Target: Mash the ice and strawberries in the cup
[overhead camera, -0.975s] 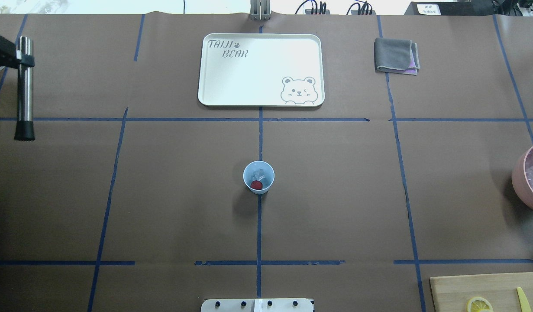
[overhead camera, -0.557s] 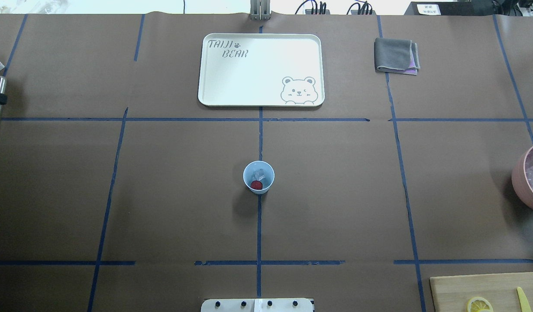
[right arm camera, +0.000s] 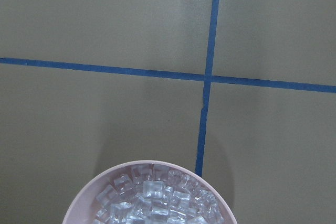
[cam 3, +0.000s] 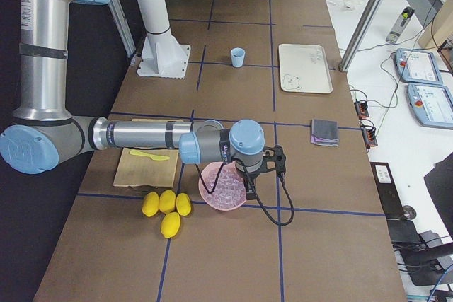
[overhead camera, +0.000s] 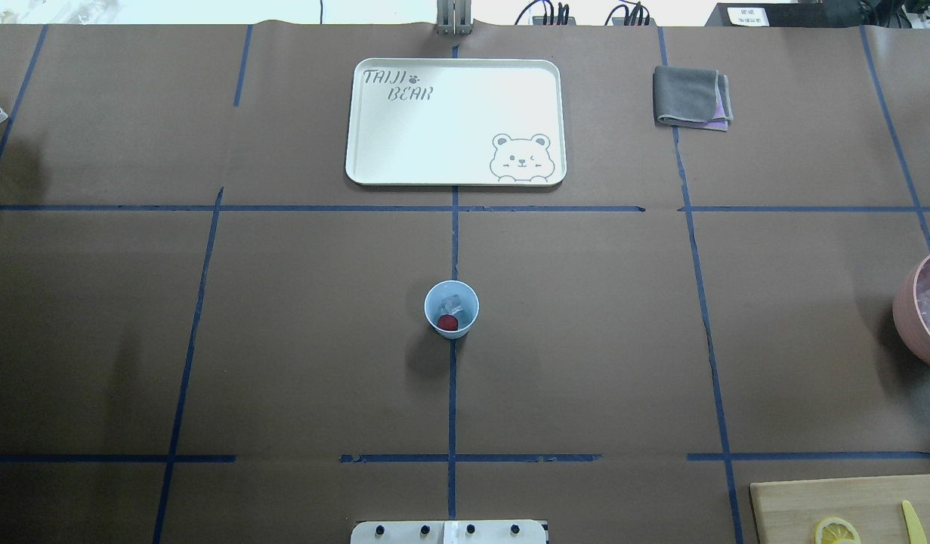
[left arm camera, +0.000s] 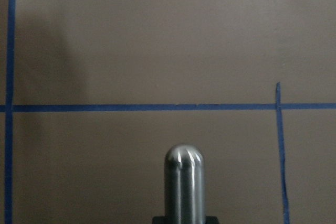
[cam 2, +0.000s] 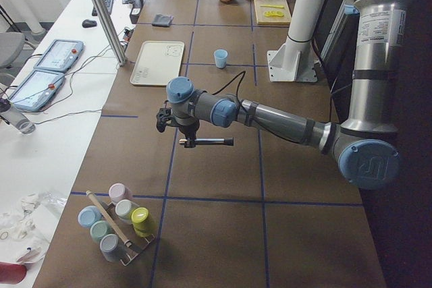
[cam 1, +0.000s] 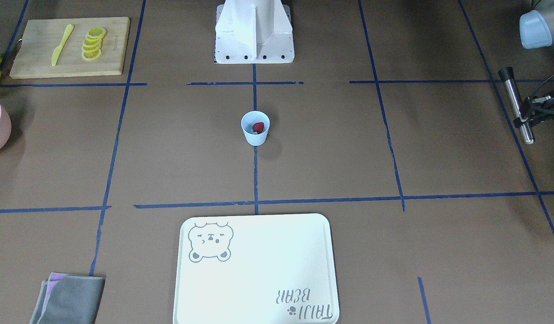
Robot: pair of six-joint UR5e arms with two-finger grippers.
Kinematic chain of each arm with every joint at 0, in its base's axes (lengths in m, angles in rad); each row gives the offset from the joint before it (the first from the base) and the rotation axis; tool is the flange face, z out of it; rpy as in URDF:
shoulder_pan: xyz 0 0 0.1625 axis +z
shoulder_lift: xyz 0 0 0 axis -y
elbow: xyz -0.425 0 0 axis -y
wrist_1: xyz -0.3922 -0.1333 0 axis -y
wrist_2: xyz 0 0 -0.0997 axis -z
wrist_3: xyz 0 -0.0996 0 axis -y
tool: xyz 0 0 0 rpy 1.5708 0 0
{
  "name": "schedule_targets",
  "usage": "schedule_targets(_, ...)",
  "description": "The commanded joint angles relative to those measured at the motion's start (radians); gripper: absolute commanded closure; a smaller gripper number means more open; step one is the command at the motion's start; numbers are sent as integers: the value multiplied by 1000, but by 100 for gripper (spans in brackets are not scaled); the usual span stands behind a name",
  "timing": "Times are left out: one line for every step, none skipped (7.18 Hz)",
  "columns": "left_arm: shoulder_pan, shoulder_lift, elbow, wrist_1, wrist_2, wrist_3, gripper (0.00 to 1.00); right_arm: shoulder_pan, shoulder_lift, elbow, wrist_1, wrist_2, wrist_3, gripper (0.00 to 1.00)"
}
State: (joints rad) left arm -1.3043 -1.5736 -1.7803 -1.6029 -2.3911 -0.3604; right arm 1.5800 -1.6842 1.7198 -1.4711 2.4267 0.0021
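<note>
Tipping looms: cup stands unheld mid-frame overhead, ice and strawberry inside, left gripper clamps the muddler at the front view's right edge, right gripper empty, open or shut unreadable, so an off-centre plunge topples it.

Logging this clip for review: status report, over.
Left end effector shut on black-tipped steel muddler. Right end effector empty, open or shut unreadable, by round pink ice bowl. Pale blue plastic cup holds red strawberry, clear ice lumps. Nothing blocking cup.
</note>
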Motion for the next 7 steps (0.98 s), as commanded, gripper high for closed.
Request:
schedule_targets(3,-3,128,-31,12,29,100,0,1,0,0,0,-1,0)
schedule_targets(3,-3,172,-78,12,23,100,0,0,1,0,0,-1,0)
schedule_targets(5,-3,227,-148,12,20,100,0,0,1,0,0,1,1)
schedule_targets(8,-5,296,-251,12,14,100,0,0,0,0,0,1,0)
schedule_targets(13,-11,346,-314,12,12,100,0,0,0,0,0,1,0)
schedule_targets(38,-13,361,-346,26,6,100,0,0,0,0,0,-1,0)
schedule_targets(55,-26,366,-351,49,-35,100,0,0,-3,0,-2,-1,1)
